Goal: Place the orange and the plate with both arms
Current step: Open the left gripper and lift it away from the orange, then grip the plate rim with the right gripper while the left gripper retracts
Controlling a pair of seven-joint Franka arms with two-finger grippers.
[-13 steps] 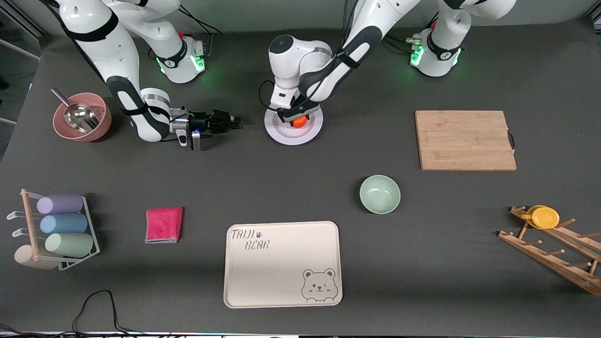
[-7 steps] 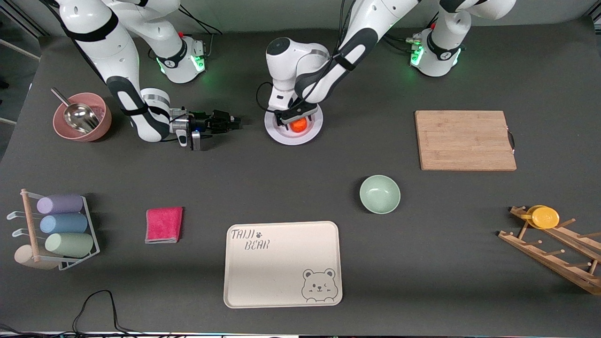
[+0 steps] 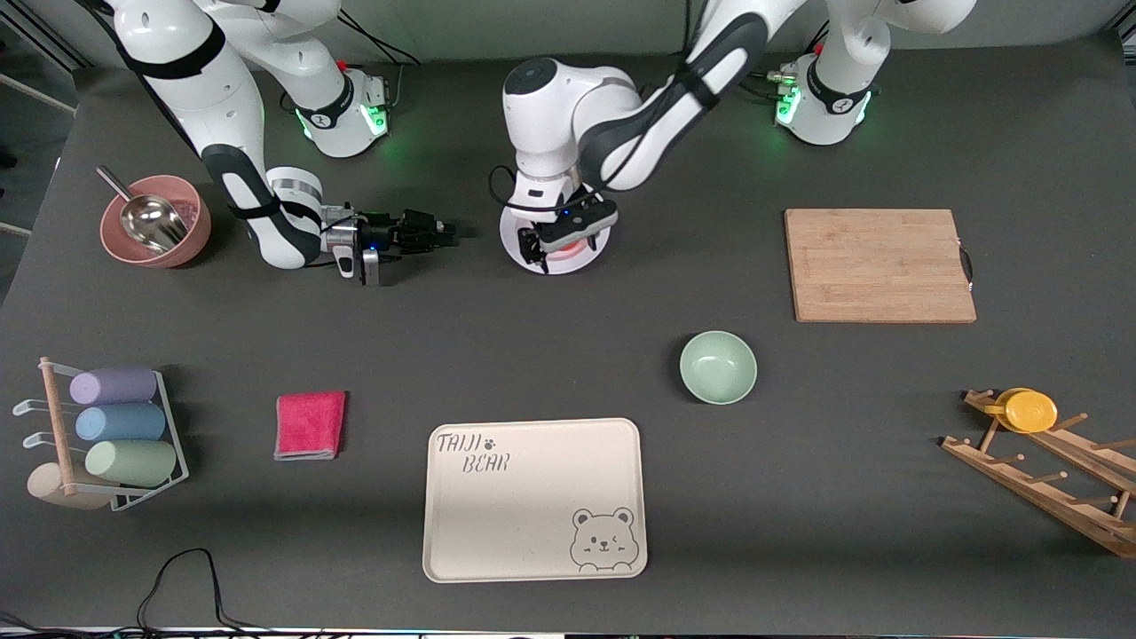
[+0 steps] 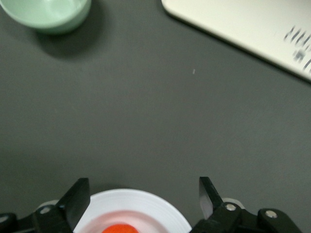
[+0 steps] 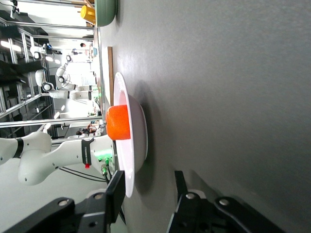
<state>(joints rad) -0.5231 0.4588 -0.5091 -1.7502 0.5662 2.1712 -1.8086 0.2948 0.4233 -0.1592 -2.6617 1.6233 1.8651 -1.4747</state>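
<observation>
Hovering right over the plate, the left gripper has its fingers spread wide with nothing between them. A second ago those fingers were down around the orange; now the wrist has come up and the fruit sits on its own in the plate's shallow centre, with only a sliver of it showing at the edge of the left wrist view. So I'd say the orange half of the job is done and the plate is what's left.

The right gripper hasn't budged: it waits low over the tabletop just beside the plate, toward the right arm's end, fingers parted a bit and lined up with the rim. Looks set to grab that rim, though that's only my guess.

Containers:
- plate: holds the orange
- mint-green bowl: empty, nearer the front camera
- cream bear tray: empty, nearest the camera
- pink bowl: a metal scoop in it, at the right arm's end
</observation>
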